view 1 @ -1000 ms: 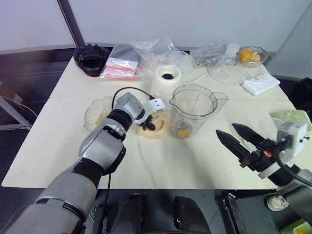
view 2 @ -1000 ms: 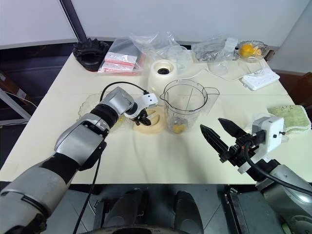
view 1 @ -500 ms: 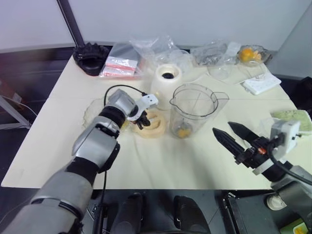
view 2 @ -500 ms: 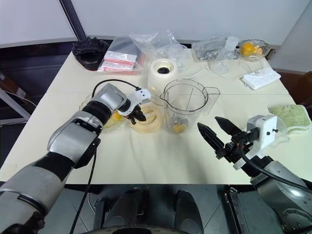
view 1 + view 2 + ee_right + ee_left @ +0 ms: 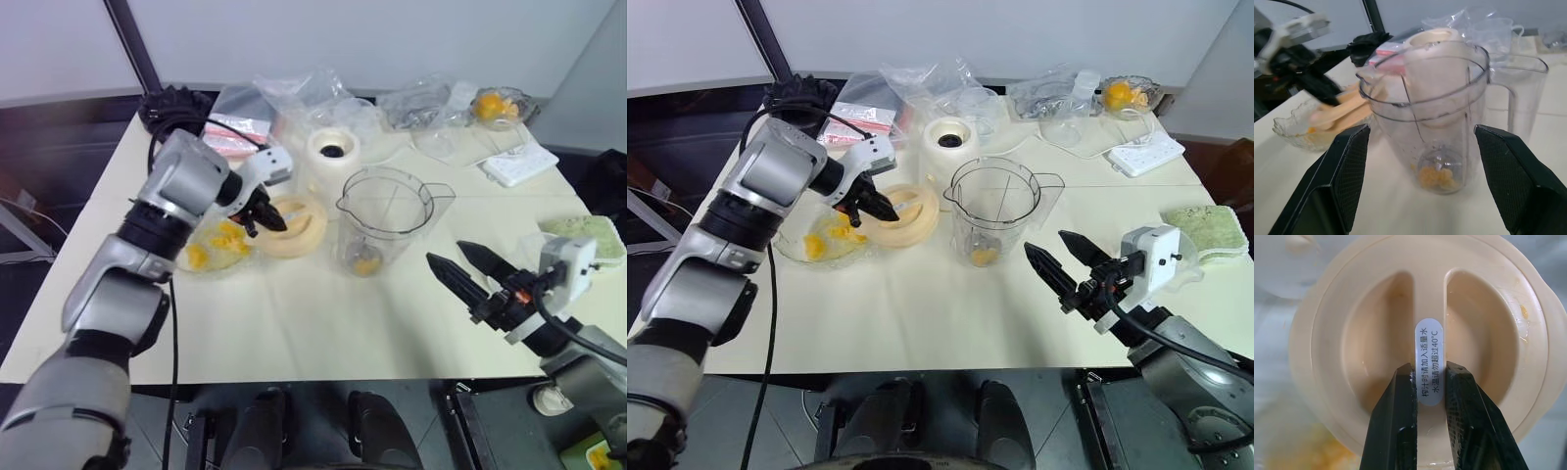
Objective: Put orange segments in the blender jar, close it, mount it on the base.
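Observation:
My left gripper [image 5: 265,217] is shut on the raised middle ridge of the flat cream lid [image 5: 296,225], which hangs tilted above the table. In the left wrist view both fingers [image 5: 1396,421] pinch the labelled ridge of the lid [image 5: 1352,333]. The clear blender jar [image 5: 384,220] stands open just right of the lid, with orange segments [image 5: 365,265] at its bottom by the blade. More orange segments [image 5: 220,240] lie in a scalloped glass bowl under my left wrist. The cream base [image 5: 333,152] stands behind the jar. My right gripper [image 5: 458,262] is open, level, pointing at the jar [image 5: 1430,112] from the front right.
A black object [image 5: 171,103], plastic bags [image 5: 294,98] and a clear measuring cup [image 5: 982,106] crowd the table's back. A glass dish of orange pieces [image 5: 493,106] and a white power strip [image 5: 519,166] lie at the back right. A green cloth [image 5: 588,235] sits at the right edge.
My left gripper has lifted the lid off the table, up and to the left. The right gripper has stayed put and open.

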